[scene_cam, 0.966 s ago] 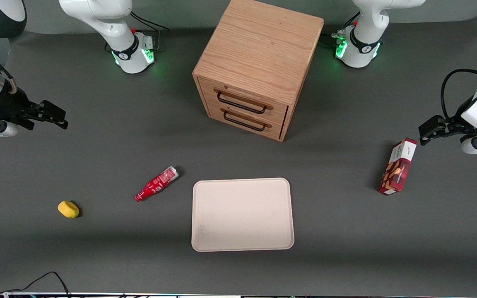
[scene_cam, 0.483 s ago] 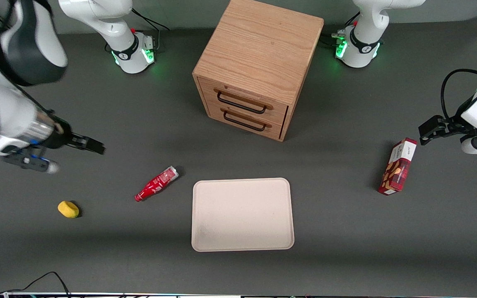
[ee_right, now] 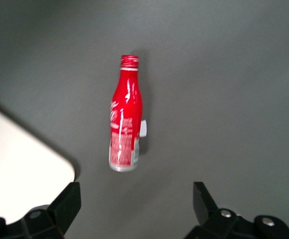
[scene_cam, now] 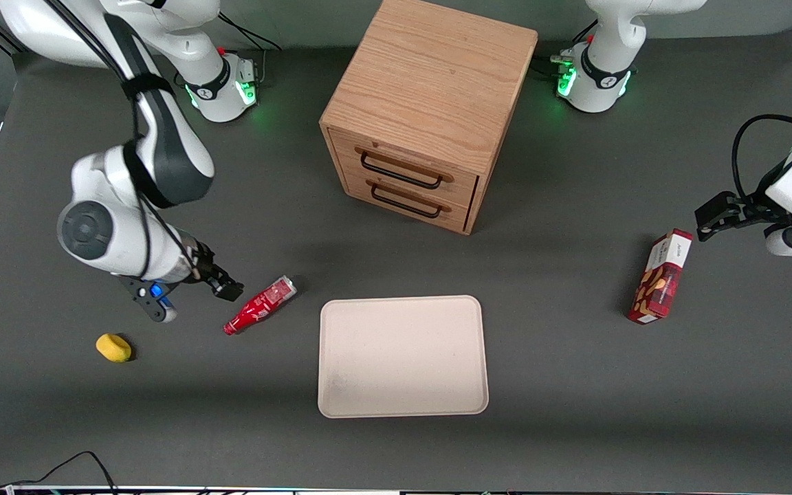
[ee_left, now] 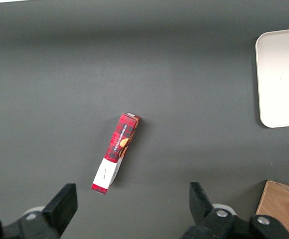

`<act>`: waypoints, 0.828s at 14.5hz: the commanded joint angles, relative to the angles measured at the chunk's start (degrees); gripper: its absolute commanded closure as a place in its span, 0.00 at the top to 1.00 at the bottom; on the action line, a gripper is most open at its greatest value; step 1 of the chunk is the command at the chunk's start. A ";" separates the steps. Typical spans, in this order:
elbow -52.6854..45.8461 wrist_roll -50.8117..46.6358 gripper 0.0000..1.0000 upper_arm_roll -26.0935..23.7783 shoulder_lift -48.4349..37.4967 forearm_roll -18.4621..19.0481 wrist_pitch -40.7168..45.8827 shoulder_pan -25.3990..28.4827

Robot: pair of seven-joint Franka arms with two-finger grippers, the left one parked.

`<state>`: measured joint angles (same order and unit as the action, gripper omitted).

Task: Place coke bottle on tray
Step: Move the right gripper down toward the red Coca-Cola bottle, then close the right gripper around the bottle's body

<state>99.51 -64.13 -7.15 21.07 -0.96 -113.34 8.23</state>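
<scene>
My black two-finger gripper (scene_cam: 221, 285), fingers spread wide and holding nothing, has swung in from the working arm's edge of the table and now hangs well above the slim red coke bottle (scene_cam: 260, 305). The bottle has not moved: it lies on its side on the dark grey table (scene_cam: 575, 412), near the large cream rectangular tray (scene_cam: 403, 356) but off it. White lettering runs along the bottle (ee_right: 125, 130), too blurred for me to read.
</scene>
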 commanded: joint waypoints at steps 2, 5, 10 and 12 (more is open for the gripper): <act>2.88 -6.78 1.00 0.39 3.09 1.40 -6.71 0.47; 2.88 -10.66 1.00 0.39 7.40 1.40 -13.03 0.65; 2.88 -10.92 1.00 0.56 13.38 1.40 -17.44 0.48; 2.97 -10.92 1.00 0.65 14.00 1.40 -17.79 0.48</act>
<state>102.80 -73.24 -6.92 34.72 -0.42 -130.58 8.25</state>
